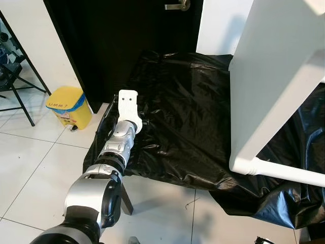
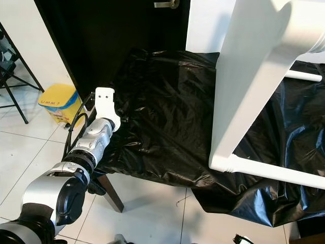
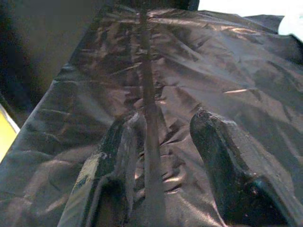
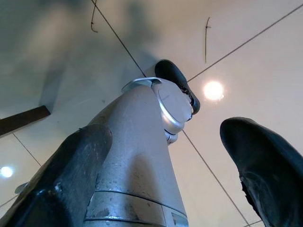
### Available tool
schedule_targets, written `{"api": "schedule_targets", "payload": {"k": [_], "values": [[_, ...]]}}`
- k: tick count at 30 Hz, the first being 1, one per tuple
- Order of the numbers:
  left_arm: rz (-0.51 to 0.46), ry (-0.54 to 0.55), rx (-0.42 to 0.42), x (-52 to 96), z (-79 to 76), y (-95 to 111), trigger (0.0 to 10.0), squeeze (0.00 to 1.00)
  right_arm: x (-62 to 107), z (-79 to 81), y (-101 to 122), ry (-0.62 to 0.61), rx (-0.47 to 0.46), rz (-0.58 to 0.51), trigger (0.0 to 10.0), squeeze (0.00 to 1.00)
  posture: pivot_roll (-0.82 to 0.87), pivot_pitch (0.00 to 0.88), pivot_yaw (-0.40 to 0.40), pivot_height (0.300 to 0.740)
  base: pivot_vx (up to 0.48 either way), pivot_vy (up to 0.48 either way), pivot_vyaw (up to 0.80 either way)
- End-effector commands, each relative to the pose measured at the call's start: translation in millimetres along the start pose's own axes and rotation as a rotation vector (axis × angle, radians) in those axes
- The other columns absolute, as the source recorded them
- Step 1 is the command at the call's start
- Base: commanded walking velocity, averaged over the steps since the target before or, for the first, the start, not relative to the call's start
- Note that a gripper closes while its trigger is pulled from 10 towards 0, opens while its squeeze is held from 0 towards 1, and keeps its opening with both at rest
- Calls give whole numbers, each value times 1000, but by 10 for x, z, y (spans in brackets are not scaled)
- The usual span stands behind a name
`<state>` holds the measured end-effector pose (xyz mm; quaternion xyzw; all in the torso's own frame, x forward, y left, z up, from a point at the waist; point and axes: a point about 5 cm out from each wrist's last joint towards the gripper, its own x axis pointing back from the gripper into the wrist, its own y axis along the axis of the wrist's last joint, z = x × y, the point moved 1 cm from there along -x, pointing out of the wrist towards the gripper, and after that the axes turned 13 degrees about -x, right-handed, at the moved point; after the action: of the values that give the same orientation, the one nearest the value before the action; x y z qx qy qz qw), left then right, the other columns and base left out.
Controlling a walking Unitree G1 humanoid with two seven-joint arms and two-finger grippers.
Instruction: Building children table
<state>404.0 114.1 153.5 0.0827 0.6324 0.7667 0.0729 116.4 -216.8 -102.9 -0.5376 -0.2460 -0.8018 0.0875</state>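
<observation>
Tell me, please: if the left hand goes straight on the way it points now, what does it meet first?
Most likely the black plastic sheet. The left hand, open, points low across it toward the dark door beyond, though depth is unclear.

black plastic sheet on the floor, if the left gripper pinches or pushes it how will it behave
The black plastic sheet is crumpled and glossy, so it is probably floppy, light and slippery. A pinch by the left gripper, whose fingers stand open over a raised fold, would likely lift only that fold. A push would probably bunch it, though the white table frame seems to pin one side.
</observation>
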Motion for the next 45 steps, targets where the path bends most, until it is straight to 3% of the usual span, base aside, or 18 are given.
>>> {"api": "schedule_targets", "payload": {"k": [1, 6, 11, 12, 28, 30, 33, 34, 35, 36, 37, 38, 40, 42, 45], "values": [[17, 9, 1, 21, 12, -46, 10000, 0, -138, 64, 99, -97, 466, -38, 10000, 0, -83, 0, 0, 740, 0, 0, 0], [16, 8, -1, 25, 13, -45, 10000, 0, -137, 55, 160, -103, 365, -49, 10000, 0, -80, 0, 0, 740, 0, 0, 0], [15, 12, -1, 25, 18, -42, 10000, 0, -138, 59, 185, -103, 334, -54, 10000, 0, -76, 0, 0, 740, 0, 0, 0], [15, 14, 0, 26, 23, -40, 10000, 0, -139, 67, 187, -99, 324, -55, 10000, 0, -75, 6, 117, 740, 0, 0, 0], [15, 20, 3, 33, 43, -34, 10000, 0, -150, 159, 191, -74, 328, -61, 10000, 0, -69, 3, 114, 740, 0, 0, 0], [14, 20, 2, 35, 47, -33, 10000, 0, -152, 203, 209, -59, 476, -77, 10000, 0, -67, 6, 114, 740, 0, 0, 0], [14, 20, 2, 36, 50, -33, 10000, 0, -152, 219, 210, -54, 548, -81, 10000, 0, -67, 6, 115, 740, 0, 0, 0], [14, 20, 1, 38, 54, -34, 10000, 0, -154, 249, 192, -39, 669, -81, 10000, 0, -67, 6, 115, 740, 0, 0, 0], [14, 20, 1, 38, 54, -34, 10000, 0, -154, 249, 192, -39, 669, -81, 10000, 0, -67, 6, 115, 740, 0, 0, 0], [15, 20, 1, 39, 57, -33, 10000, 0, -156, 281, 176, -27, 795, -84, 10000, 0, -65, 5, 114, 740, 0, 0, 0], [15, 20, 1, 39, 57, -33, 10000, 0, -156, 281, 176, -27, 795, -84, 10000, 0, -65, 5, 114, 740, 0, 0, 0], [15, 20, 0, 39, 57, -34, 10000, 0, -157, 313, 152, -10, 878, -82, 10000, 0, -65, 4, 114, 740, 0, 0, 0], [15, 19, 1, 40, 57, -35, 10000, 0, -159, 336, 134, 1, 930, -81, 10000, 0, -64, 4, 114, 740, 0, 0, 0], [15, 19, 1, 41, 55, -35, 10000, 0, -160, 352, 125, 7, 928, -81, 10000, 0, -64, 3, 113, 740, 0, 0, 0], [15, 17, 2, 45, 52, -37, 10000, 0, -162, 347, 184, -6, 552, -90, 10000, 0, -62, 3, 114, 740, 0, 0, 0]]}}
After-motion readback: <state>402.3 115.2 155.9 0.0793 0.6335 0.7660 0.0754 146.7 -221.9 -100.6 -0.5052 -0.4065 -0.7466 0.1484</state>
